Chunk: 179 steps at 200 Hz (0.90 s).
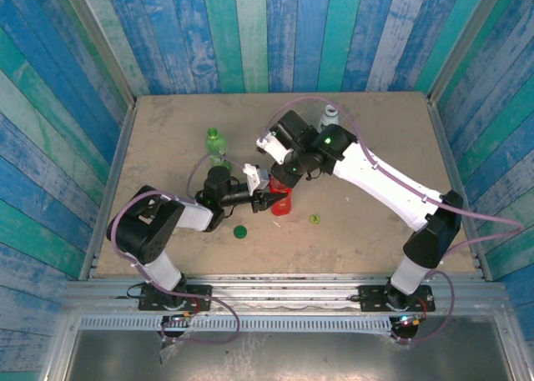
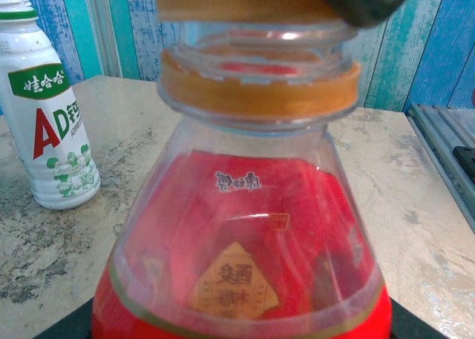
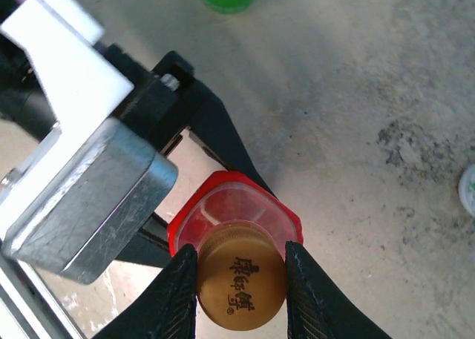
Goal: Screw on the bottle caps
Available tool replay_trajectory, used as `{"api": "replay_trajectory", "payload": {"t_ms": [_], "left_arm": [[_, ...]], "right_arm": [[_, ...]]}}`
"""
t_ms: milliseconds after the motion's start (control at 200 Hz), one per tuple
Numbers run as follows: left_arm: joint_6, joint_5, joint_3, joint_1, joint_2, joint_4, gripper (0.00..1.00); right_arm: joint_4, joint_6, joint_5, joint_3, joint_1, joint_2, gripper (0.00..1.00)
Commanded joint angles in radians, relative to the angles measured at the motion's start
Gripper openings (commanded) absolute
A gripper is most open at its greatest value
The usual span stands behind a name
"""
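- From the right wrist, the right gripper point(image 3: 241, 278) is pinching the round orange plastic cap point(image 3: 239, 291) over the small red plastic bottle point(image 3: 223, 205).
- From above, the left gripper point(image 1: 272, 201) is clamping that bottle at mid-table, with the dark green cap point(image 1: 240, 231) and yellow-green cap point(image 1: 314, 219) lying loose nearby.
- From the left wrist, a white labelled plastic bottle point(image 2: 44, 131) is standing upright behind.

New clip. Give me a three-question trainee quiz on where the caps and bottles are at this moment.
1. True or false: the right gripper is shut on the orange cap.
2. Which caps lie loose on the table? A: the dark green cap and the yellow-green cap. B: orange and dark green. C: none.
3. Fill in: the left gripper holds the ___ bottle.
Key: 1 true; 2 A; 3 red, the red bottle.
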Motion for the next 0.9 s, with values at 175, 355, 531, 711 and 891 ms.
{"api": "replay_trajectory", "payload": {"t_ms": [175, 355, 531, 711, 891], "left_arm": [[-0.02, -0.018, -0.008, -0.007, 0.025, -0.12, 0.53], [-0.014, 0.015, -0.009, -0.007, 0.014, -0.132, 0.53], [-0.005, 0.017, -0.006, -0.007, 0.011, -0.147, 0.53], [-0.004, 0.014, -0.004, -0.008, 0.009, -0.152, 0.53], [-0.004, 0.013, -0.004, -0.007, 0.009, -0.152, 0.53]], "right_arm": [[-0.008, 0.073, 0.085, -0.129, 0.031, -0.023, 0.27], [0.047, -0.242, -0.022, -0.174, 0.015, -0.069, 0.26], [0.015, -0.335, -0.071, -0.121, -0.005, -0.042, 0.31], [0.017, -0.275, -0.049, -0.089, -0.005, -0.053, 0.45], [0.075, -0.129, 0.012, -0.09, -0.001, -0.117, 0.78]]}}
